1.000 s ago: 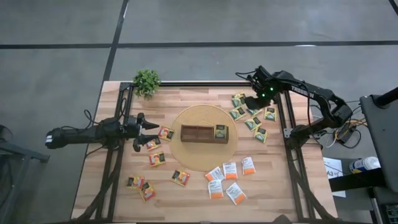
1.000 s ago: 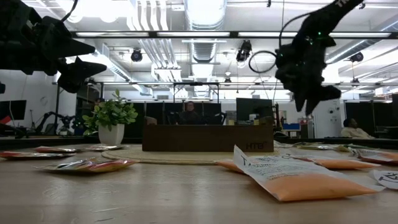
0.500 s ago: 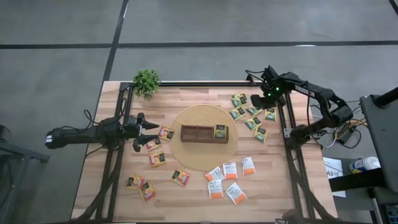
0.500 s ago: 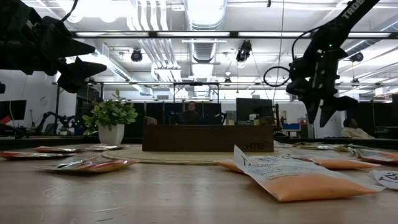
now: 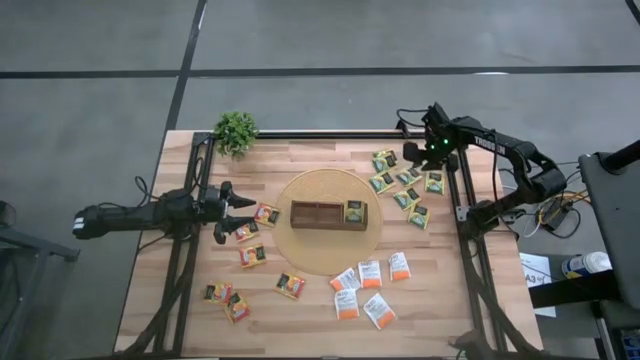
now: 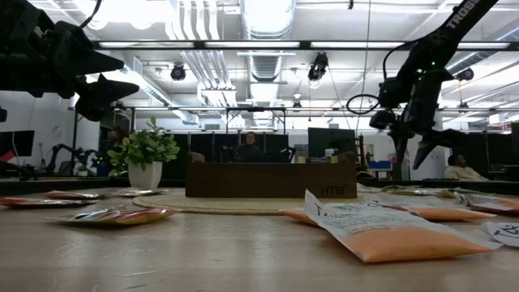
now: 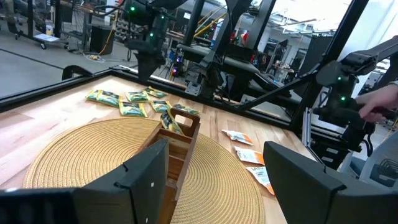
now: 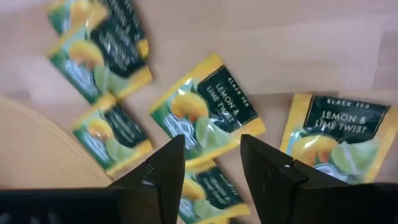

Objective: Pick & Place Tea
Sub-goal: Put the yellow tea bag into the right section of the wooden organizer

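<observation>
Green-yellow tea sachets (image 5: 400,185) lie flat near the table's far right corner. My right gripper (image 5: 429,153) hangs open just above them, fingers pointing down; in the right wrist view (image 8: 211,149) one sachet (image 8: 205,106) lies past its fingertips. My left gripper (image 5: 243,215) waits open above the table's left side, by yellow-red-black sachets (image 5: 255,240). White-orange sachets (image 5: 365,285) lie toward the near edge. One green-yellow sachet (image 5: 354,210) sits in the right-end compartment of the brown box (image 5: 318,214).
The brown box stands on a round woven mat (image 5: 300,250) in the table's middle. A small potted plant (image 5: 236,130) stands at the far left corner. Dark frame rails run along the left, right and far edges. Bare wood shows between the sachet groups.
My right gripper has moved toward the table's right edge and come a little lower over the green-yellow sachets, turning about as it went. The sachets and the box have stayed where they were.
</observation>
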